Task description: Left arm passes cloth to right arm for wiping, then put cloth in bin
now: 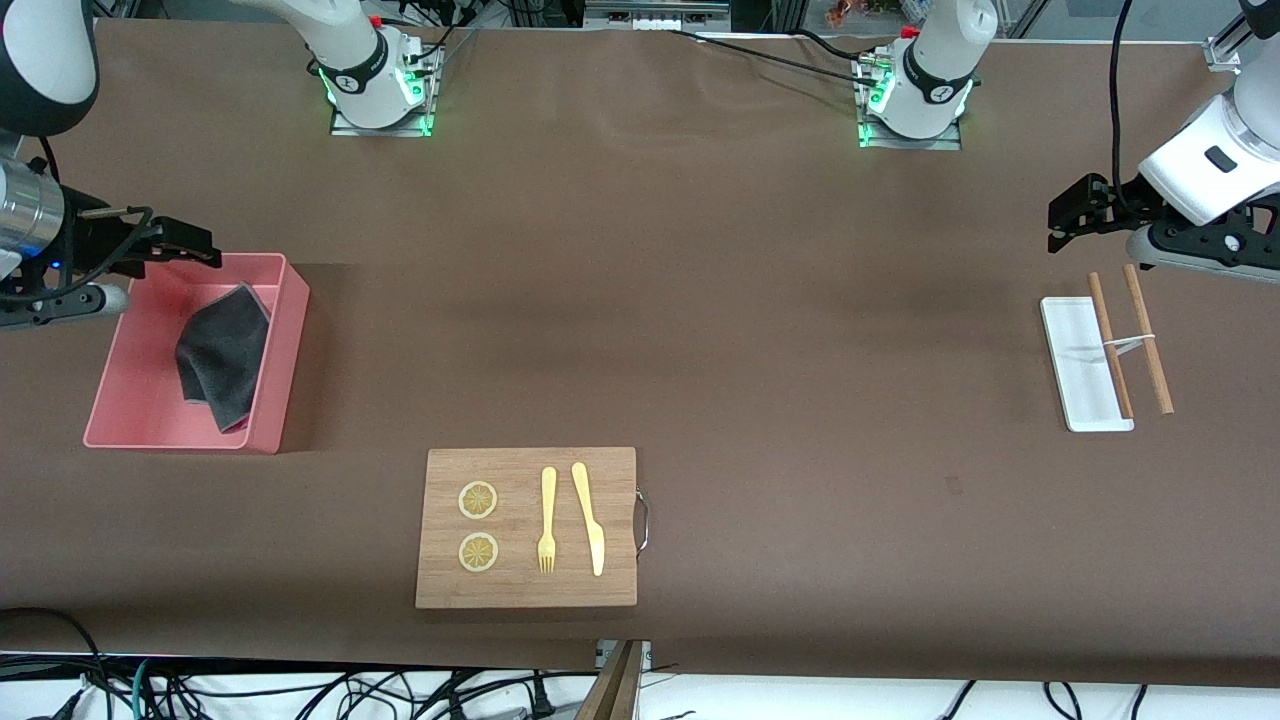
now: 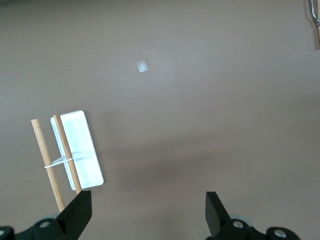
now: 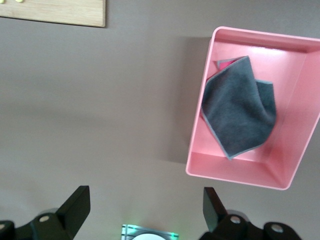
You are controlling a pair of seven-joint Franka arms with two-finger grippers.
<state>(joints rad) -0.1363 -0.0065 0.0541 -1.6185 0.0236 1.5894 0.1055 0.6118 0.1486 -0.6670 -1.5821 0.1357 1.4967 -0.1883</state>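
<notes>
The cloth [image 1: 222, 356] lies crumpled in the salmon-pink bin [image 1: 285, 350] at the right arm's end of the table. Its dark grey face is up and a strip of magenta shows at one edge. In the right wrist view the cloth [image 3: 239, 114] rests loose on the floor of the bin [image 3: 260, 38]. My right gripper [image 1: 200, 250] hovers over the bin's edge toward the robots' bases. It is open [image 3: 145, 207] and holds nothing. My left gripper [image 1: 1062, 222] waits open [image 2: 148, 212] and empty above the table at the left arm's end.
A small white tray [image 1: 1075, 370] with two tied wooden sticks [image 1: 1148, 340] lies under the left gripper's area. A wooden board [image 1: 520, 470] near the front edge carries lemon slices [image 1: 478, 500], a fork [image 1: 547, 520] and a knife [image 1: 590, 520].
</notes>
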